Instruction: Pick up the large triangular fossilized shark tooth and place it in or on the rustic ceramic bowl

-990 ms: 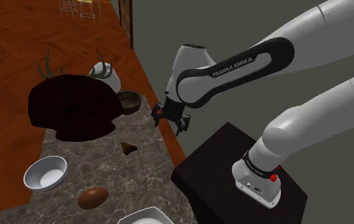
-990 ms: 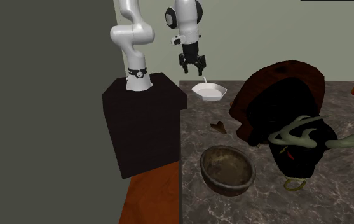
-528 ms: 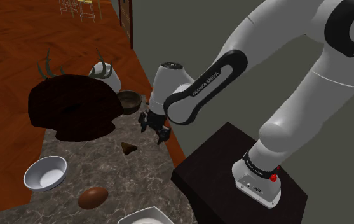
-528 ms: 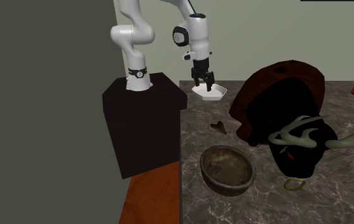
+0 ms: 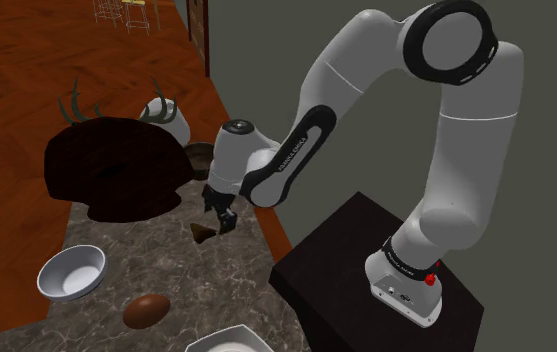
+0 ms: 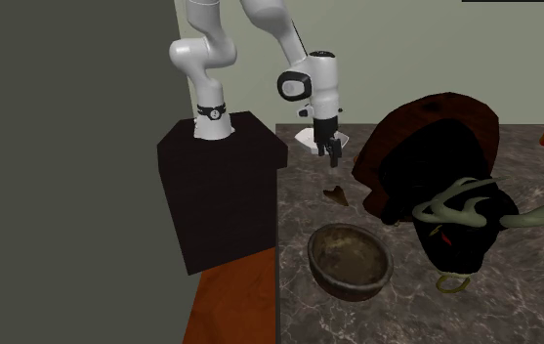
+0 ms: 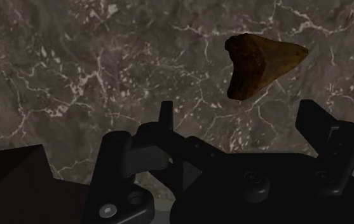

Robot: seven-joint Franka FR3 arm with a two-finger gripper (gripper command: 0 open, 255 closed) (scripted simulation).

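The shark tooth (image 5: 203,234) is a small brown triangular piece lying flat on the dark marble counter (image 5: 166,260). My gripper (image 5: 221,222) hangs just above the counter, close beside the tooth on the shoulder view's right, open and holding nothing. In the wrist view the tooth (image 7: 261,63) lies ahead of the gap between the fingers, a little toward the right finger. In the second exterior view my gripper (image 6: 330,150) hovers above and behind the tooth (image 6: 336,193). The rustic bowl (image 6: 350,259) stands nearer that camera, brown and empty. The arm partly hides the bowl (image 5: 195,153) in the shoulder view.
A large dark brown mass with green antlers (image 5: 116,172) fills the counter's far side near the bowl. A white bowl (image 5: 71,270), a brown egg-shaped object (image 5: 146,310) and a white dish (image 5: 231,342) lie toward the near end. The black stand (image 5: 366,270) borders the counter edge.
The arm has swung down and toward the shoulder view's left, carrying the gripper from above the counter edge down to just beside the tooth. Nothing on the counter has moved.
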